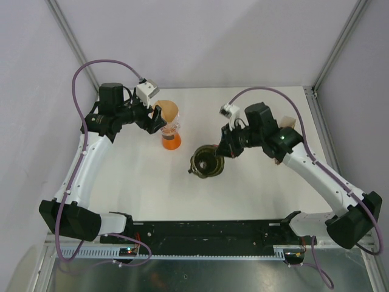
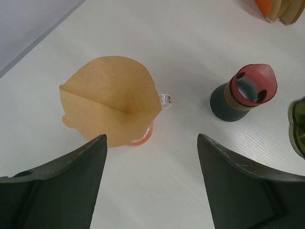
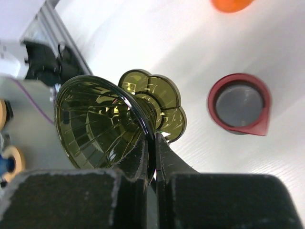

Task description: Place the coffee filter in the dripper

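One brown paper filter (image 2: 109, 102) was counted, folded to a cone and perched on one orange-bottomed clear holder (image 2: 142, 138) toward the far left of the counter (image 1: 140, 188), not in the dripper. One olive-green ribbed dripper (image 3: 105, 129) was seen near the counter's middle. Its thin wall was pinched by the right pincer (image 3: 151, 160), fingers closed almost together on it. One dark cup (image 2: 243, 93) with a red lip was spotted between filter and dripper. The left pincer (image 2: 151, 138) was spread wide with nothing held, the filter just ahead of its fingertips and apart from them. From above, the cup could not be made out. An orange shape (image 2: 281, 9) was cut off at the left wrist view's top corner and could not be identified. The dripper was held clear of the counter.
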